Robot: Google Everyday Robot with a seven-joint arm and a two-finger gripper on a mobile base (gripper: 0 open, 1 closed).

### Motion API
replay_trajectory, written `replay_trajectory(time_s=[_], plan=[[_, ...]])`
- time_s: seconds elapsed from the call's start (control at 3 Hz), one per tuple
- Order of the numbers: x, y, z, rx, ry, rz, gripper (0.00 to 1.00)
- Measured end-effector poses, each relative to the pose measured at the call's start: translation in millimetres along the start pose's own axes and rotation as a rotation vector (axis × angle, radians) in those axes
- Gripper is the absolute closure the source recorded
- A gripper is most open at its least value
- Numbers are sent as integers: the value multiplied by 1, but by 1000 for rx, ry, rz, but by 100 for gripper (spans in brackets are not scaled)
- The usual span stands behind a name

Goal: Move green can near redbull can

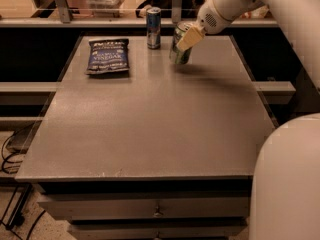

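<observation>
- counter [150,134]: carrying all items but the green can; chip bag [107,55] lying flat toward its far left.
- gripper [184,43]: hovering over far centre, fingers gripping the green can [178,57], which is leaning.
- redbull can [153,28]: standing upright just beyond, leftward; advised handling: righting the green can first, lowering gently, leaving a gap.

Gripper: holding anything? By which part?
Yes. The gripper holds the green can by its upper side, near the rim. The can is tilted, just right of the redbull can.
</observation>
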State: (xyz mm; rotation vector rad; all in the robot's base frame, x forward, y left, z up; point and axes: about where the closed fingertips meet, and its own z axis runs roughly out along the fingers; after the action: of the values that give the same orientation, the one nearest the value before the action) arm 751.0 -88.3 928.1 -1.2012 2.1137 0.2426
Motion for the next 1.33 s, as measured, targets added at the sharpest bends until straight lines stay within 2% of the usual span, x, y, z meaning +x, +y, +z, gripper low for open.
replay_trajectory(time_s=[0.67, 1.0, 1.33], plan=[[-3, -28, 24, 62, 40, 63, 100], [-5, -36, 34, 75, 41, 89, 100], [-13, -41, 37, 71, 12, 105, 100]])
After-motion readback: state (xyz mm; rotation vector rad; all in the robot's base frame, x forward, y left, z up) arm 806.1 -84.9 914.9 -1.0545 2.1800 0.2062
